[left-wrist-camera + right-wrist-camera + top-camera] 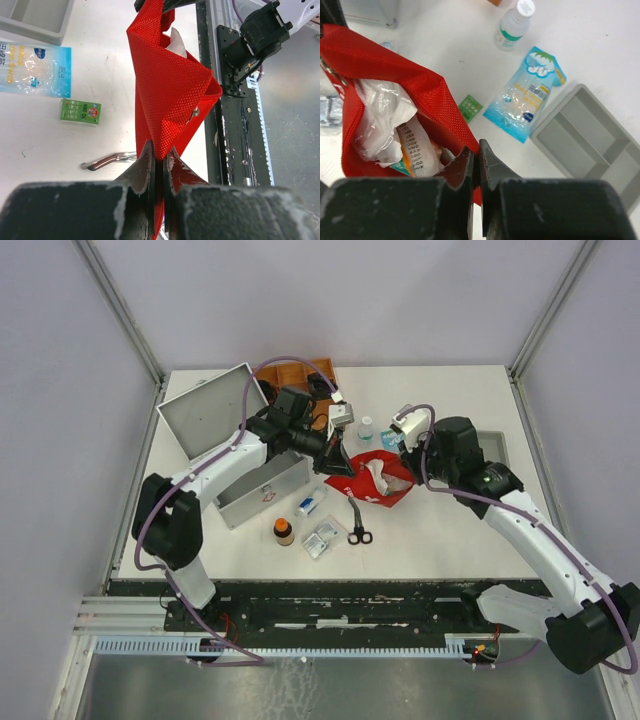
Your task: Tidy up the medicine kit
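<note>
The medicine kit (pixel 262 492) is a silver-grey box at the left with its lid (pixel 208 410) swung open. To its right a red fabric pouch (pixel 378 478) is held up between both arms. My left gripper (pixel 336 466) is shut on the pouch's left edge, and red mesh (pixel 170 85) is pinched between its fingers (pixel 161 159). My right gripper (pixel 477 150) is shut on the pouch's opposite rim (pixel 435 100). The pouch mouth gapes, showing white plastic-wrapped packets (pixel 387 122) inside.
Scissors (pixel 358 522), a brown bottle (pixel 284 531), blister packs (pixel 320 539) and a small box (pixel 309 504) lie in front of the kit. A white bottle (pixel 515 22), a blue sachet (pixel 527 95), a green box (pixel 470 107) and a grey tray (pixel 590 142) lie behind. A wooden tray (pixel 298 374) stands at the back.
</note>
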